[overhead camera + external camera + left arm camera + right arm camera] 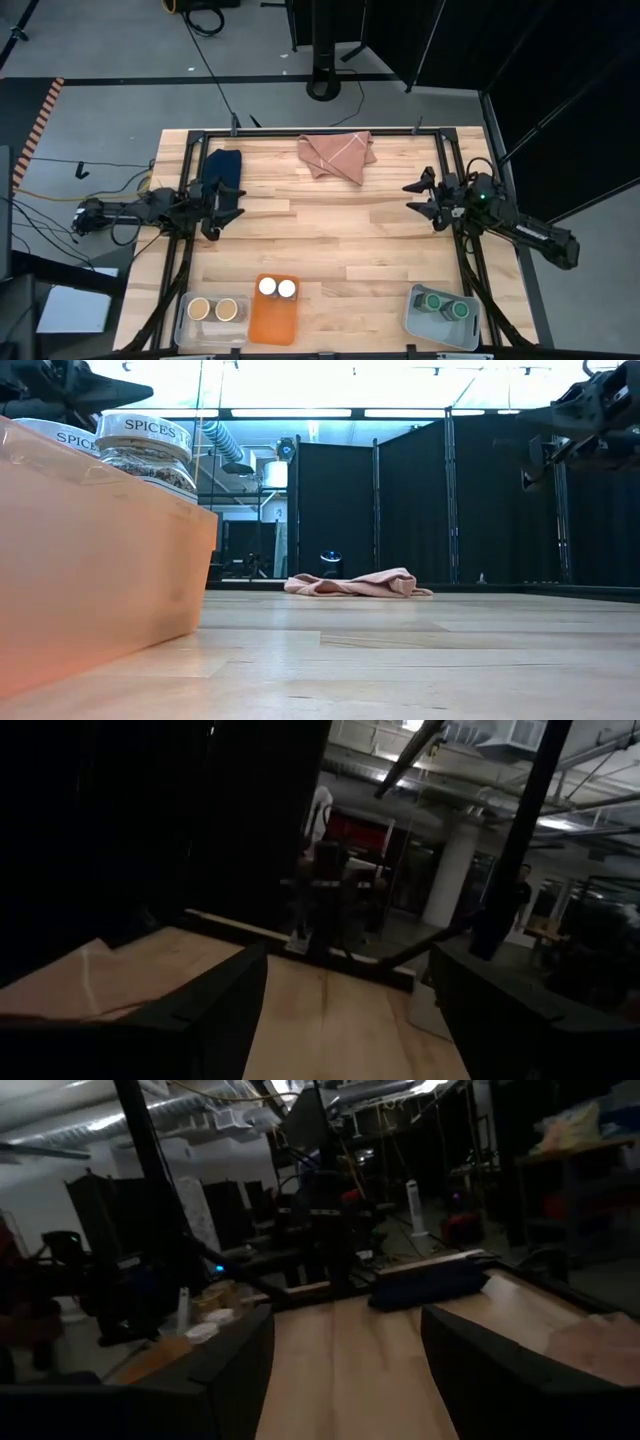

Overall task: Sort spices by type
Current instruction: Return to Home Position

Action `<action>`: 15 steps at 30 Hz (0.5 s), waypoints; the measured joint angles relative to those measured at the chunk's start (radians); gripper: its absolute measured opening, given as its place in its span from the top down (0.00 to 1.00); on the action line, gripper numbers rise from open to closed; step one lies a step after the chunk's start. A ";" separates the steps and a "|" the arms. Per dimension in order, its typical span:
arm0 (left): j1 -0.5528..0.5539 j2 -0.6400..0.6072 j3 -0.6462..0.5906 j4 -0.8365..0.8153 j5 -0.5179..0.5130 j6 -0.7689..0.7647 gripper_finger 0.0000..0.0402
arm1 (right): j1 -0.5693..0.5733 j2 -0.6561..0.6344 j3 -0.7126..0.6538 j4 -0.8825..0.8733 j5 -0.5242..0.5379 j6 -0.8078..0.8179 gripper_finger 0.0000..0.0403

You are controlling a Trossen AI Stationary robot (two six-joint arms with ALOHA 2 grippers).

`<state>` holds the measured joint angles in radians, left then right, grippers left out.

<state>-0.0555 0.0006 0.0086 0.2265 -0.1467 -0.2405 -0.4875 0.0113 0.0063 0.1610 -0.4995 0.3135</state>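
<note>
Closest in, the orange bin [90, 590] at the front of the bench [330, 240] holds both white-lidded jars [145, 445], with the two tan-lidded jars [217, 309] in the clear bin [213, 333] just left of it and the two green-lidded jars [446, 304] in the gray bin [440, 332] well to the right. My left pincer [238, 203] hangs open and empty over the bench's left side near the dark blue cloth [222, 165], and my right pincer [410, 197] hangs open and empty over the right side.
</note>
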 joint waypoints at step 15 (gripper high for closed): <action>0.000 0.000 0.000 0.006 0.027 0.000 0.29 | -0.022 0.000 0.000 -0.085 0.000 -0.118 0.35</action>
<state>-0.0555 0.0006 0.0082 0.2326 -0.1196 -0.2405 -0.5095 0.0113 0.0063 0.0760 -0.4997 0.1955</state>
